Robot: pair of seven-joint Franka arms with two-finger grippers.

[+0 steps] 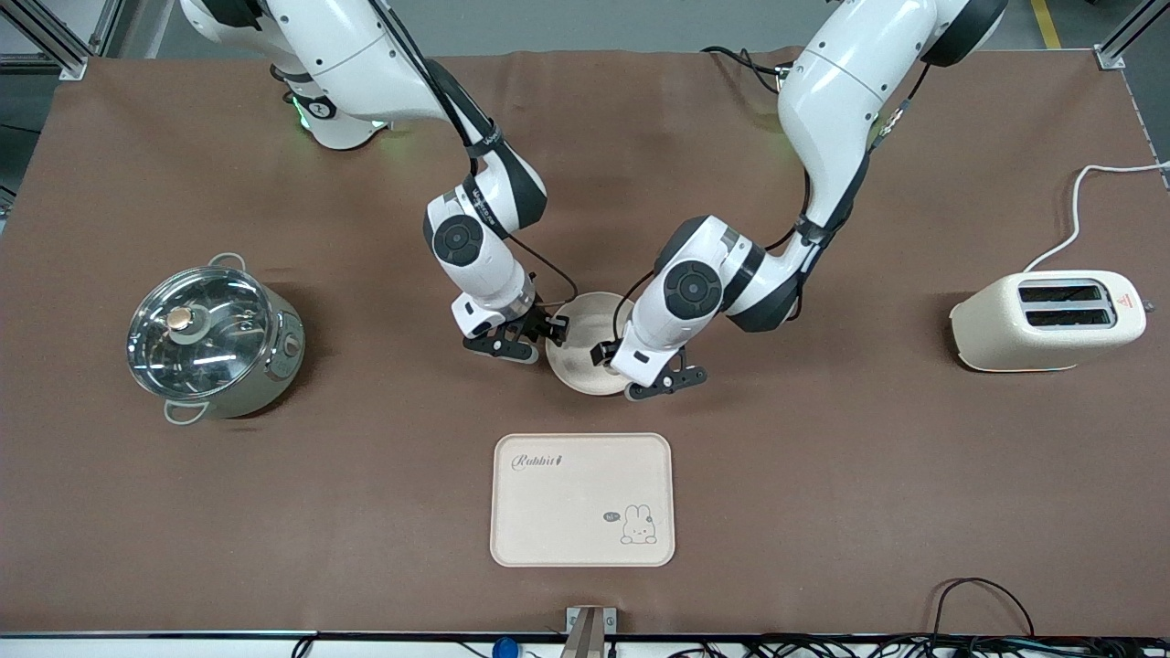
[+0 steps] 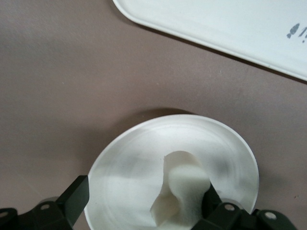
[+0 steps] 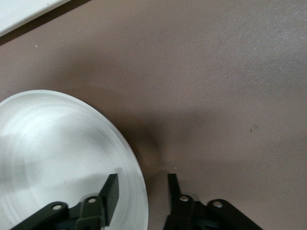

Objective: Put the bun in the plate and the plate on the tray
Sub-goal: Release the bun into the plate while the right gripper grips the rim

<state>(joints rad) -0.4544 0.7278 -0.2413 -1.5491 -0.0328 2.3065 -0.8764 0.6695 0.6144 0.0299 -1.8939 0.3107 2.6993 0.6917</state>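
Note:
The round cream plate (image 1: 576, 364) lies on the brown mat, farther from the front camera than the tray (image 1: 583, 500). In the left wrist view the pale bun (image 2: 184, 184) is above the plate (image 2: 134, 153). My left gripper (image 1: 663, 384) is well above the plate, open wide, with the bun between its fingers and against one finger (image 2: 213, 203). The left hand hides the bun in the front view. My right gripper (image 1: 524, 340) is open and straddles the plate's rim (image 3: 136, 172), one finger (image 3: 109, 191) over the plate and one outside it.
A steel pot with a glass lid (image 1: 210, 343) stands toward the right arm's end. A cream toaster (image 1: 1047, 320) with a white cord stands toward the left arm's end. The tray's edge shows in both wrist views (image 2: 230, 24) (image 3: 19, 12).

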